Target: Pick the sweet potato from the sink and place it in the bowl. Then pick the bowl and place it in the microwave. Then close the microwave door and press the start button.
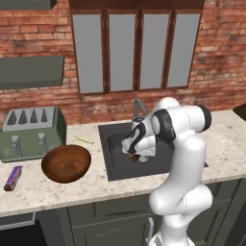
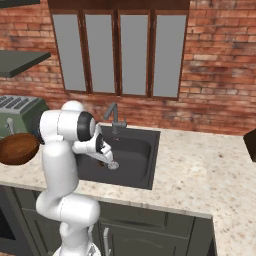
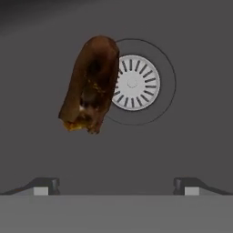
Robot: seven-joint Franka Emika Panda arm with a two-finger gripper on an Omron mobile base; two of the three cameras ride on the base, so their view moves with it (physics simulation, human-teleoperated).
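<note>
While open, claw [image 3: 116, 185] hovers over sweet potato [image 3: 89, 84].

A home kitchen, rendered rather than real — plain from the fittings. Red brick wall [image 1: 211, 57] at the far side, with a dark-framed window [image 1: 137, 48] of four tall panes over a dark grey sink [image 1: 117, 158] and its angular faucet [image 1: 138, 108]. Speckled pale stone counter [image 2: 210, 170] running left to right, dark green-grey cabinets [image 2: 150, 230] beneath. On the left a green-grey toaster [image 1: 31, 132] and a wide wooden bowl [image 1: 66, 163] just in front of it — a wrapped candy bar [image 1: 13, 178] nearer the edge. Grey shelves [image 1: 31, 72] high on the left wall.
</note>
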